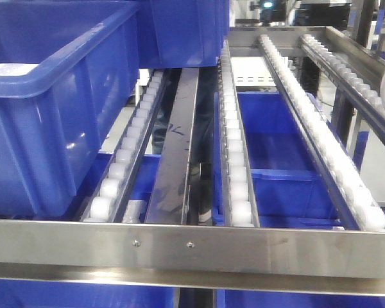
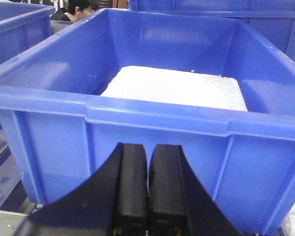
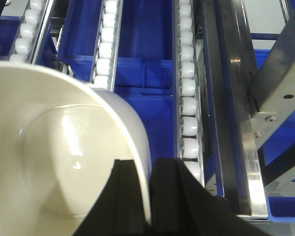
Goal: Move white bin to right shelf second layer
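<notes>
now your right gripper is clamped on the white bin rim wall, bin hanging left of it above the right shelf second layer; left gripper closed, empty, facing a blue crate.

Glossy cream-white on the white bin, pale highlights gleaming across its smooth inside. The right pincer shows matte black, and so does the left pincer. Saturated royal blue fills the big crate, with a bright white foam slab lying in it. More blue on the left crate in the front view. Rows of small white rollers run in brushed silver-grey tracks, and the front rail is plain shiny steel-grey.
</notes>
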You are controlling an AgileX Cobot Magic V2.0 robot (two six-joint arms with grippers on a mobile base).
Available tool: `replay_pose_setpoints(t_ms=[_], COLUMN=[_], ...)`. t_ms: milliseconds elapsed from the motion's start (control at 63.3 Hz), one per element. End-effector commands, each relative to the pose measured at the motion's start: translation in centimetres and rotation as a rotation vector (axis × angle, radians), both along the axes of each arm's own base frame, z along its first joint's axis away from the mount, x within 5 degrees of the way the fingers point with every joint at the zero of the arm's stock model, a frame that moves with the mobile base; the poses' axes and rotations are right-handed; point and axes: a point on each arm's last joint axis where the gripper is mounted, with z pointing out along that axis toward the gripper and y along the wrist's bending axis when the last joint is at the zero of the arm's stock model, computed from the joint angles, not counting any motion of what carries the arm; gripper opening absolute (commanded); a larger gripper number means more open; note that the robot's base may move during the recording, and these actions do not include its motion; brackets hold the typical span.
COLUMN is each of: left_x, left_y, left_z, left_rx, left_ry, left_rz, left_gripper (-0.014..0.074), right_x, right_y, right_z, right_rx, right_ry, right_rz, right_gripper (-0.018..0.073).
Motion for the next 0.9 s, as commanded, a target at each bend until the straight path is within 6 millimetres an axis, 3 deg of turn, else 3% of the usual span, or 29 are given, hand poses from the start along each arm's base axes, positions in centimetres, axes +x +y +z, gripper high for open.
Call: replay_pose_setpoints(t_ms=[0,332,553,885], left_x=[-0.1,-0.1,-0.1,-0.1], left_y=[0.1,0.1,0.1,0.1], left_z=[-0.1,-0.1,-0.1,-0.1], left_rx=[-0.01,-0.01,-0.01,-0.01], left_ry=[-0.072,-0.078,-0.072,-0.072], left_rz=[0.01,0.01,0.01,0.01], left_gripper=[0.0085,0.0085,0.0085,0.0085], right_x=[0.3,0.3,1.1,7.1], right_y=[0.0,0.0,0.9,1.5], right_z=[1.7,1.9,1.7,-0.9], right_rx=[-0.006,-0.001,0.191,0.248], right_ry=[-0.123,-0.147,-0.129,-0.053], right_rz=[0.005,0.008,0.016,-0.012], right_gripper=[0.0048,0.0048,0.0048,0.0048])
